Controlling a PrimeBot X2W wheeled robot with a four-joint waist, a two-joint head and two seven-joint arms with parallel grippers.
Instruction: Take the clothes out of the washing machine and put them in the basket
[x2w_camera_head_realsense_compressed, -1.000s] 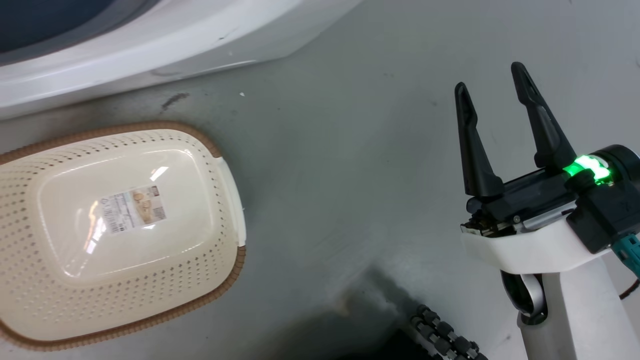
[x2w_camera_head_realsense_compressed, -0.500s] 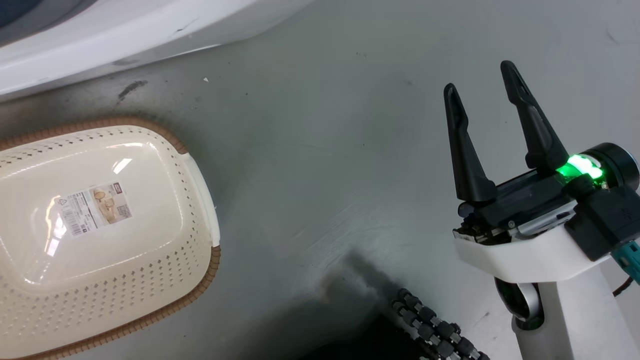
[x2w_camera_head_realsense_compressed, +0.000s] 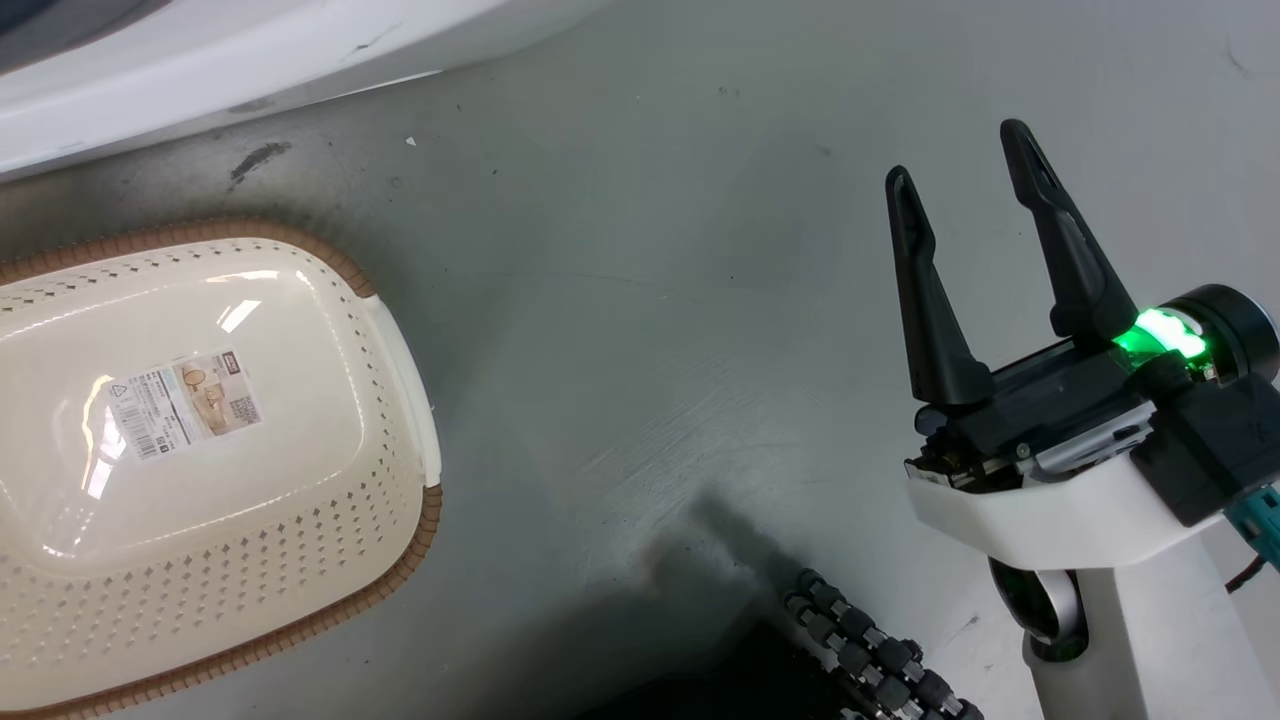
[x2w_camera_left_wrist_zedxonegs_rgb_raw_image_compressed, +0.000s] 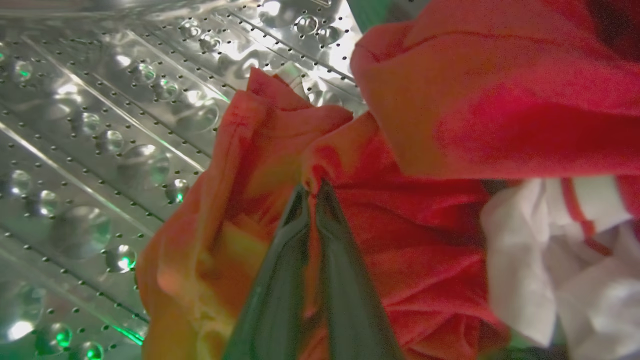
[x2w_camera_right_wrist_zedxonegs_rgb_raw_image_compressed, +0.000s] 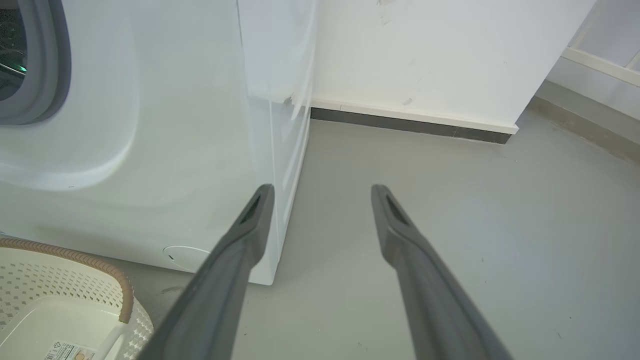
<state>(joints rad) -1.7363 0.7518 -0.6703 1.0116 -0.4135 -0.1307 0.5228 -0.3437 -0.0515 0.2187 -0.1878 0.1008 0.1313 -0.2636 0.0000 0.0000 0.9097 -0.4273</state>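
The left hand (x2w_camera_left_wrist_zedxonegs_rgb_raw_image_compressed: 312, 186) was closed on a fold of the red clothes (x2w_camera_left_wrist_zedxonegs_rgb_raw_image_compressed: 430, 250), gathered inside the washing machine (x2w_camera_left_wrist_zedxonegs_rgb_raw_image_compressed: 90, 130); the right hand (x2w_camera_head_realsense_compressed: 955, 150) was held open over the floor (x2w_camera_head_realsense_compressed: 640, 300); the basket (x2w_camera_head_realsense_compressed: 200, 232) was set near the machine's front.

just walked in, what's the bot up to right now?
The left end effector is inside the drum of the washing machine, shut on a fold of the red clothes. The right end effector hangs open over the floor beside the machine, holding nothing. The basket sits on the floor by the machine with no clothes in it yet.
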